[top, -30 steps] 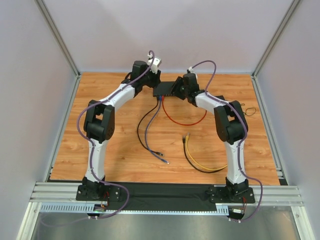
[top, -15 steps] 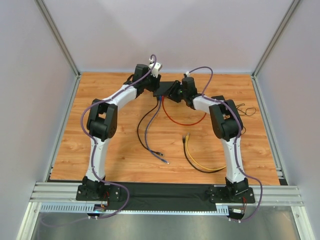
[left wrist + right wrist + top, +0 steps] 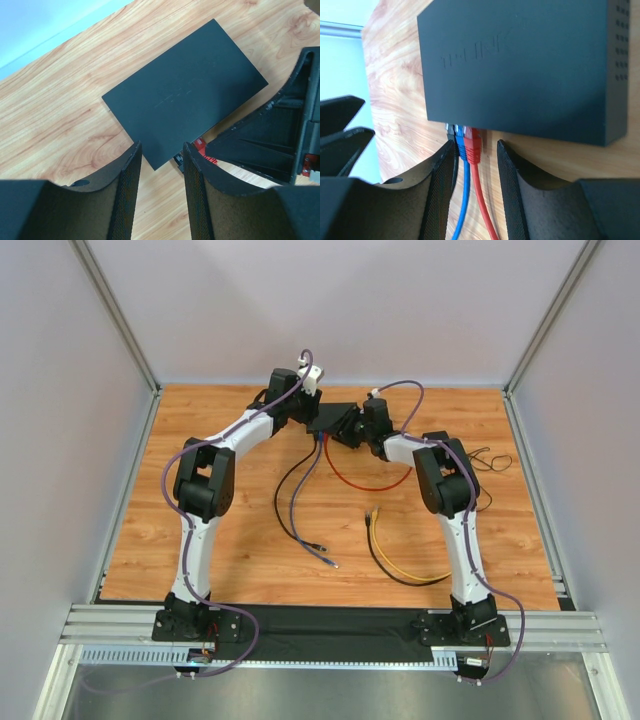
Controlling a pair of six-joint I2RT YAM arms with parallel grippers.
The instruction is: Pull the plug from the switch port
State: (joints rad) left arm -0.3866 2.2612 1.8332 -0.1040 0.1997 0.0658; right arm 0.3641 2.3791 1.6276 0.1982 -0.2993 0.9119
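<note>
The black switch [image 3: 331, 417] lies at the back of the table, between the two grippers. Black, blue [image 3: 461, 143] and red [image 3: 474, 142] plugs sit side by side in its port side. My right gripper [image 3: 476, 144] is open, with the blue and red plugs between its fingers [image 3: 440, 190], just short of the switch [image 3: 520, 65]. My left gripper [image 3: 161, 150] is open at the near corner of the switch [image 3: 185, 90], and its fingers are clear of it. The red plug [image 3: 201, 146] and the right gripper [image 3: 270, 145] show there too.
The red cable [image 3: 365, 483], blue cable [image 3: 305, 500] and black cable [image 3: 282, 502] run forward from the switch. A loose yellow cable [image 3: 395, 565] lies at the front right. A thin black wire [image 3: 490, 460] lies by the right wall.
My right gripper has moved left to the switch's port side, and its elbow has swung in. The switch has not moved. My left gripper has shifted a little toward the switch.
</note>
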